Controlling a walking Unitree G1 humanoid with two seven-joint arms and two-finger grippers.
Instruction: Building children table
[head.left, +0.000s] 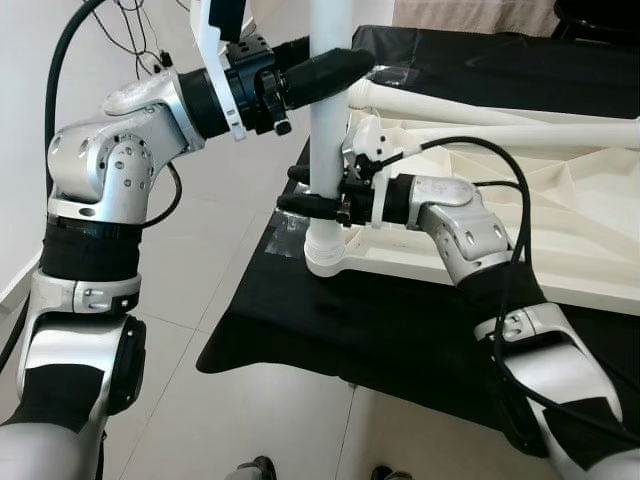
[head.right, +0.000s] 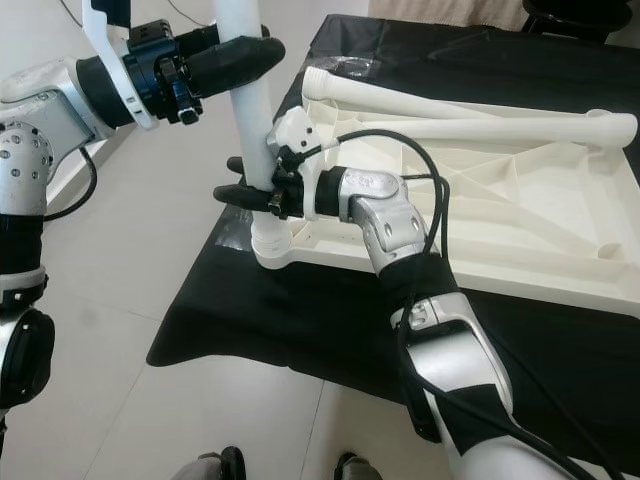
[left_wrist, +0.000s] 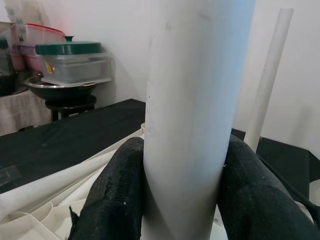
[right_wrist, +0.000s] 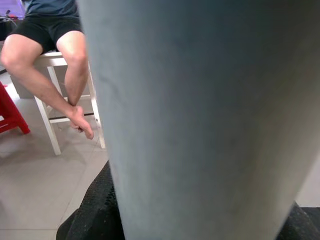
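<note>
Both grippers clamp one upright white table leg (head.left: 328, 130) at the near corner of an overturned white plastic tabletop (head.left: 560, 215): the left gripper (head.left: 335, 68) squeezes it high up, the right gripper (head.left: 312, 203) grips it low, just above the corner socket (head.left: 325, 255) where the leg's foot sits. Beneath lies a black cloth (head.left: 330, 320) covering the work surface, its edge hanging over pale floor tiles (head.left: 215, 240). Two more white legs lie loose across the tabletop's ribbed underside. In the left wrist view, black fingers (left_wrist: 117, 195) press either side of the leg, with stacked storage containers (left_wrist: 72, 62) behind. A seated person (right_wrist: 47, 55) on a white stool appears in the right wrist view.
</note>
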